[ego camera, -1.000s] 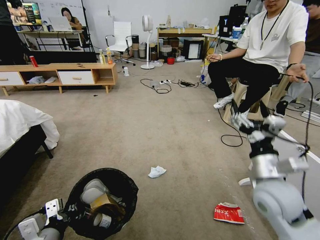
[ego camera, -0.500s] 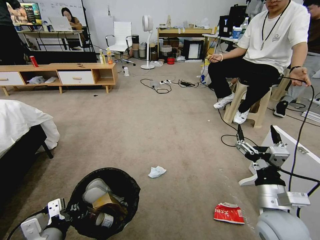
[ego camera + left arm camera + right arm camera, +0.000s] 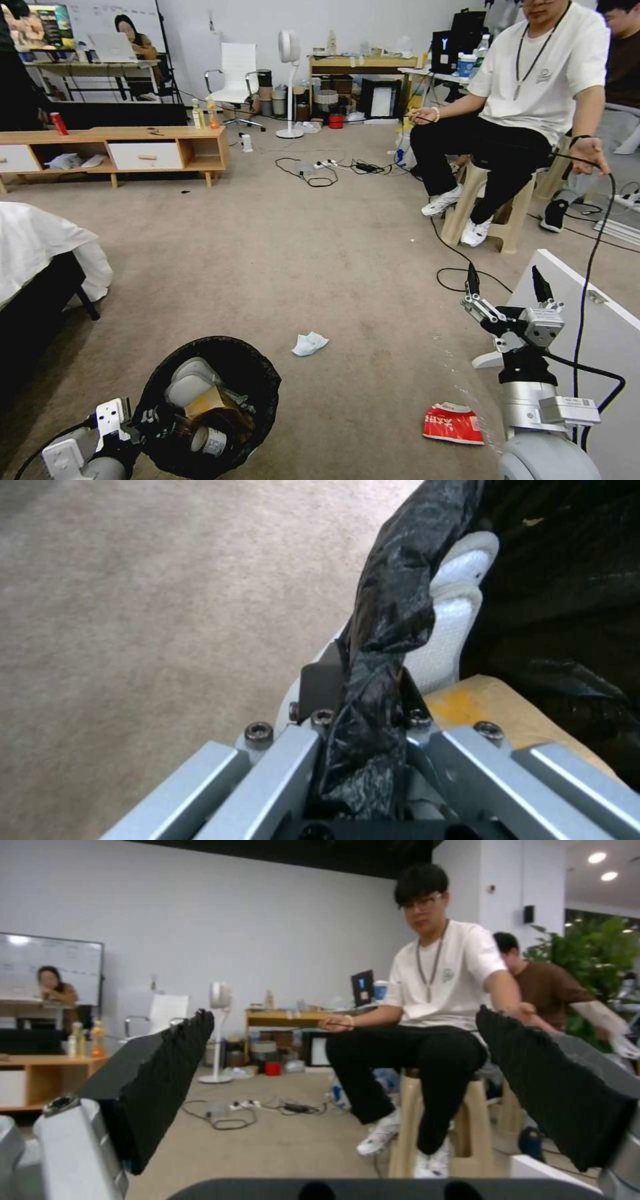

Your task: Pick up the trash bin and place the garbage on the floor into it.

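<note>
In the head view, the trash bin sat low at about seven o'clock, its black bag folded over the rim and a brown paper bag and pale containers lying inside. The left gripper sat at the bin's nine o'clock side, clamped on the bagged rim. On the floor, a crumpled white tissue lay just past the bin toward its one o'clock, and a flattened red-and-white packet lay well apart from it at about five o'clock of the view, beside the right arm. The right gripper was raised above the carpet at four o'clock, fingers pointing up and spread wide with nothing between them, next to a white board. In the left wrist view, the left gripper's metal fingers were closed narrowly on a twisted fold of the black bag over the bin's white rim, with the brown paper bag's edge just inside and carpet beyond. In the right wrist view, the two black ribbed pads of the right gripper stood far apart and held nothing, looking level across the room over the carpet.
</note>
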Motion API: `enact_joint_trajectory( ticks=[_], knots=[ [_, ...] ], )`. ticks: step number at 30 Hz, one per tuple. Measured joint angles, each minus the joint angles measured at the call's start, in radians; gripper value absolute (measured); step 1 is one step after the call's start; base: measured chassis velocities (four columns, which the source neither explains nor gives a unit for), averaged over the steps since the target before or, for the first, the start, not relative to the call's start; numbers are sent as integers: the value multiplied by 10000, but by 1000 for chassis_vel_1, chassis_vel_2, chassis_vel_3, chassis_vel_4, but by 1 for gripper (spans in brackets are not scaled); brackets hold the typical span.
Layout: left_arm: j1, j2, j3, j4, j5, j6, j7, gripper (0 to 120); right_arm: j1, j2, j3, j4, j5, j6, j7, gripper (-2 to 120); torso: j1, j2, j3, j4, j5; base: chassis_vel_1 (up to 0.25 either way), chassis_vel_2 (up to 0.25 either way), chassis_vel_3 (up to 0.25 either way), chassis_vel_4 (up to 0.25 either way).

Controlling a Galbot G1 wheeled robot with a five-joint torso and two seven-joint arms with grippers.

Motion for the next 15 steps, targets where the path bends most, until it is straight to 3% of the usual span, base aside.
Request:
enact_joint_trajectory(
  ticks=[15],
  knots=[
    [-34,20,-17,82,-26,-12,9,2,120,10,-105,-174,-3,49,-19,100,0,0,0,-6,-1,-92,-88,-91,-85]
  ],
)
